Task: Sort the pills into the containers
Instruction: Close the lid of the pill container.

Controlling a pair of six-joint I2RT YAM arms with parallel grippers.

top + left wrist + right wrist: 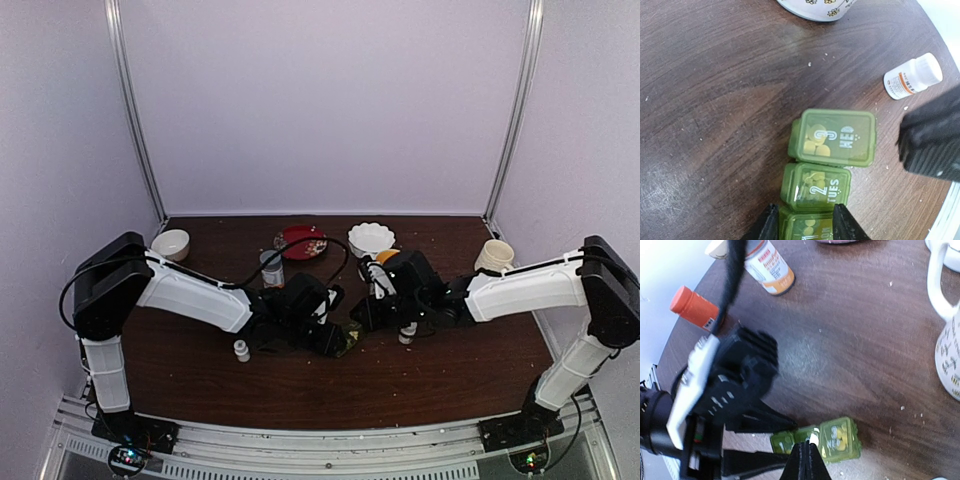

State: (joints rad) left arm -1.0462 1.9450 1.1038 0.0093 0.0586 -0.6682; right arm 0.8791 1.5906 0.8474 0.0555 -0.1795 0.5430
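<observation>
The left gripper (805, 220) clamps the pill box (832, 137), likely light and stiff, by its sides; the closed right gripper (807, 446) seemingly pinches a tiny, slippery-looking pill (813, 438).

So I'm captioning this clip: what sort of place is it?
Probably a robot test booth: pale walls, metal corner rails, left arm and right arm bolted at the near edge of a dark table.
</observation>
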